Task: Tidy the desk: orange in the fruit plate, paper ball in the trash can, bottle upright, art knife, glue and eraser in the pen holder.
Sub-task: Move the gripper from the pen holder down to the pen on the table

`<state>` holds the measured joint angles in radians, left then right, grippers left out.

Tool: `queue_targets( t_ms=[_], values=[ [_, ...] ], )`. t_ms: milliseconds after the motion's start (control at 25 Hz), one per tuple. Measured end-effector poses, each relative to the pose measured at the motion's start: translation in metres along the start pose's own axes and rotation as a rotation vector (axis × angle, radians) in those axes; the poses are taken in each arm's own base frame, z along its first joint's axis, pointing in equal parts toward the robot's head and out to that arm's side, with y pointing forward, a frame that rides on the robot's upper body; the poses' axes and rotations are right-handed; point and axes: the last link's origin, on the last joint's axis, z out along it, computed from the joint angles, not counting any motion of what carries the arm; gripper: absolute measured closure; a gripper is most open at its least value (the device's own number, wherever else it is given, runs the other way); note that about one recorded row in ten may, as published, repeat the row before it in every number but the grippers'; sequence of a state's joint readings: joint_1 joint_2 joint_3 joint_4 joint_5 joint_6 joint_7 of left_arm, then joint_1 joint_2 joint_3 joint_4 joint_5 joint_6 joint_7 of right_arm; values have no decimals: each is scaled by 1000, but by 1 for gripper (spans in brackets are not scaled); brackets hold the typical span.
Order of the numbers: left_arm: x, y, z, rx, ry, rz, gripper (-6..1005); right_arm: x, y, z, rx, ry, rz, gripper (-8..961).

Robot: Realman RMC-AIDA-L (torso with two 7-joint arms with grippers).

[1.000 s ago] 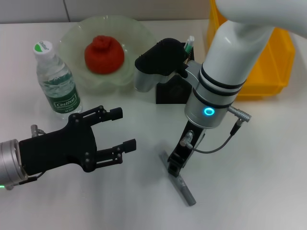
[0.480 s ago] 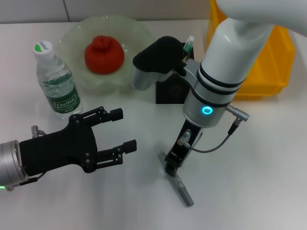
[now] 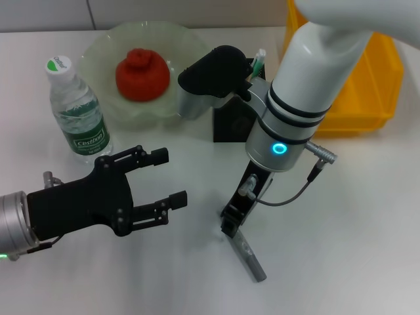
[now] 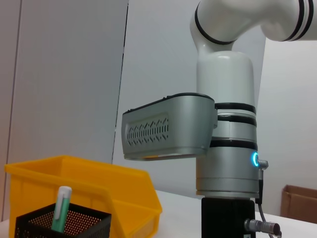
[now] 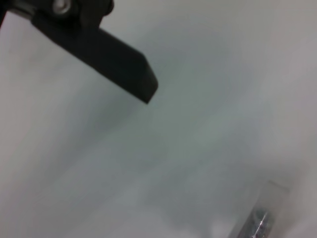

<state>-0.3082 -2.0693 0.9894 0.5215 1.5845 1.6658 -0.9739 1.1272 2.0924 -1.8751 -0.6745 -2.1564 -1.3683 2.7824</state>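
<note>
A: Status?
B: Orange (image 3: 142,72) in the fruit plate (image 3: 98,52), bottle (image 3: 75,111) upright, both beyond the left gripper (image 3: 157,178), which idles with fingers spread. One pen-like item already in the pen holder (image 3: 231,125).
A: Left to do?
B: Art knife (image 3: 248,256) lies flat on the desk, right gripper (image 3: 231,222) directly above its near end; its fingers are apart. No eraser or paper ball visible.

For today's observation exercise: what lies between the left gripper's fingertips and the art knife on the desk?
In the head view, only bare white desk lies between the left gripper and the art knife; nothing stands there.
</note>
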Motion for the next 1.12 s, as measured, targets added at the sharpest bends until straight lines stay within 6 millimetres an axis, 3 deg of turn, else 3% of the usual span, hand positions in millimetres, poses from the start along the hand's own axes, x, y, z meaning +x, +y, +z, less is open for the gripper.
queue_targets(
  t_ms=[1120],
  values=[
    [0,-1,2,-2,0,10,214,3,-2,7,5,-7,8,697]
  ],
)
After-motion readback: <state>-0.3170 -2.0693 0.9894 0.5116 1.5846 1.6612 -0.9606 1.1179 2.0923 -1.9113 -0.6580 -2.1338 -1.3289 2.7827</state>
